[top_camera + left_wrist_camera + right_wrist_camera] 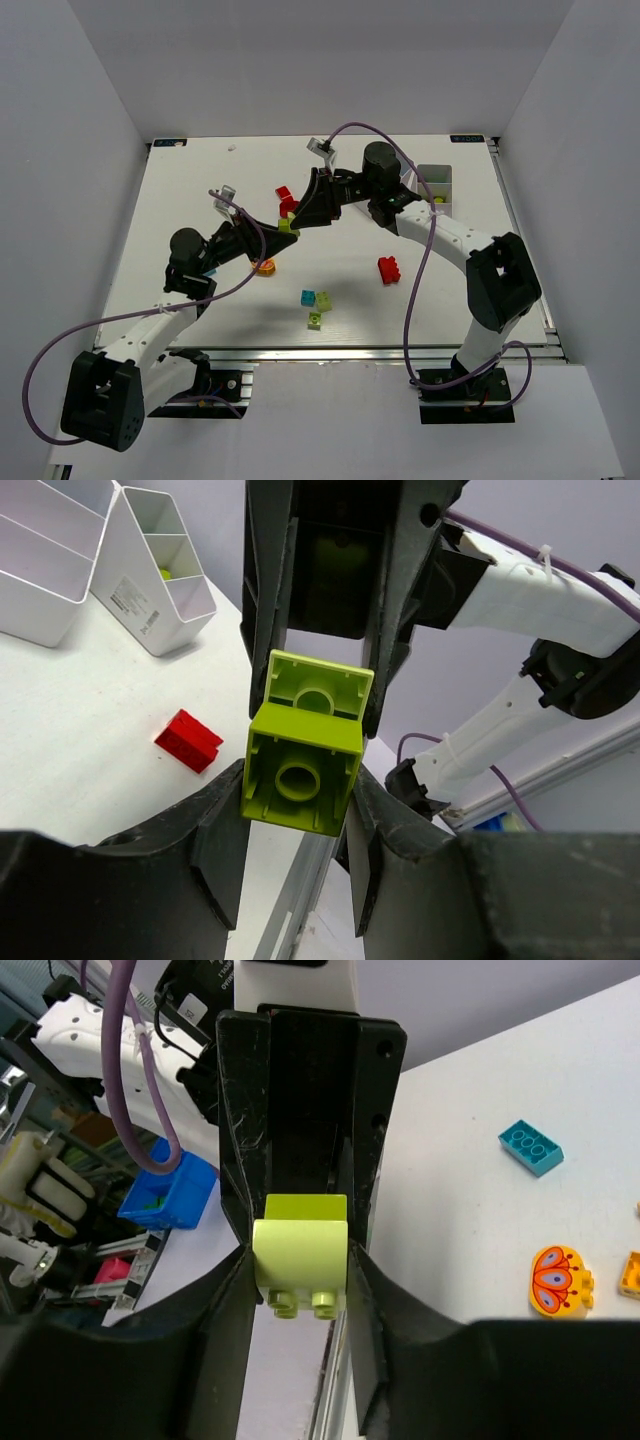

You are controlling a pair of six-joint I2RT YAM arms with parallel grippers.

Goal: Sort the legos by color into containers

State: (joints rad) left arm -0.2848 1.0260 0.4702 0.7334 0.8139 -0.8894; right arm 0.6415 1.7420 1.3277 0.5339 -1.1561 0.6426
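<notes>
A lime brick [288, 228] hangs above the table's middle, gripped from both sides. My left gripper [280, 234] is shut on its lower end; in the left wrist view [298, 795] the brick [303, 750] shows its hollow underside. My right gripper [296, 222] is shut on the other end; in the right wrist view [300, 1280] the brick [300, 1260] shows its studs. A red brick [389, 270] and cyan [308, 298] and lime [324, 300] bricks lie on the table. A white container [437, 187] stands at the far right.
Red bricks [287, 200] lie just behind the grippers. An orange piece [265, 267] lies under the left arm, and a green brick [315, 320] near the front edge. Two white divided trays [45, 560] [160, 570] show in the left wrist view.
</notes>
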